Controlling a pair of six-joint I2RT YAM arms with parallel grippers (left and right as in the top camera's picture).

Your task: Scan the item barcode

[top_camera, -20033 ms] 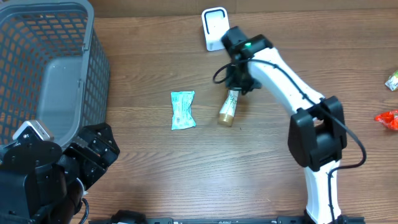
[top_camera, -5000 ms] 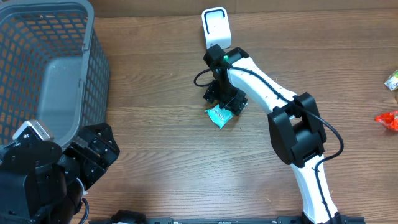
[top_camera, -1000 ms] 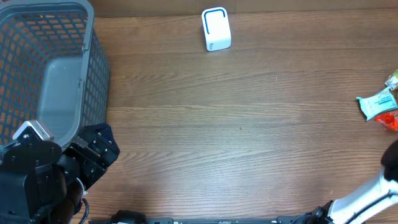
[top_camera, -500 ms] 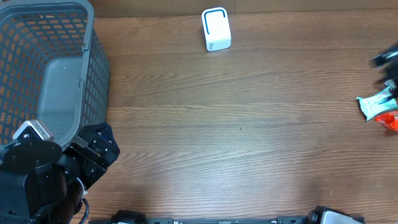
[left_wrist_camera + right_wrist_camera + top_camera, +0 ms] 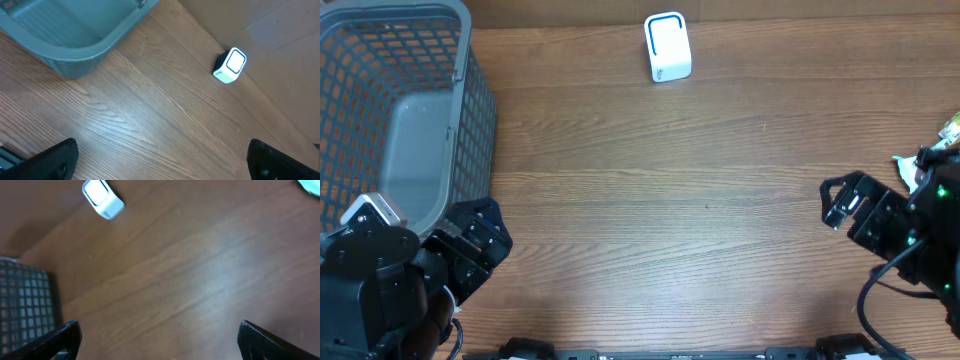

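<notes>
The white barcode scanner (image 5: 667,47) stands at the table's far edge; it also shows in the left wrist view (image 5: 230,65) and the right wrist view (image 5: 102,198). The item, a teal packet (image 5: 904,167), lies at the right edge, mostly hidden behind my right arm; a corner of the packet (image 5: 310,184) shows in the right wrist view. My right gripper (image 5: 840,203) hovers open and empty to the left of it; the same gripper (image 5: 160,345) has bare wood between its jaws. My left gripper (image 5: 480,245) rests open at the near left, its wide gap (image 5: 162,162) holding nothing.
A grey mesh basket (image 5: 410,100) fills the far left, with its rim (image 5: 75,47) close to the left arm. A small greenish packet (image 5: 952,126) lies at the right edge.
My right arm has swung back into view at the right side, open and empty, now covering most of the teal packet. The left arm has not moved.
</notes>
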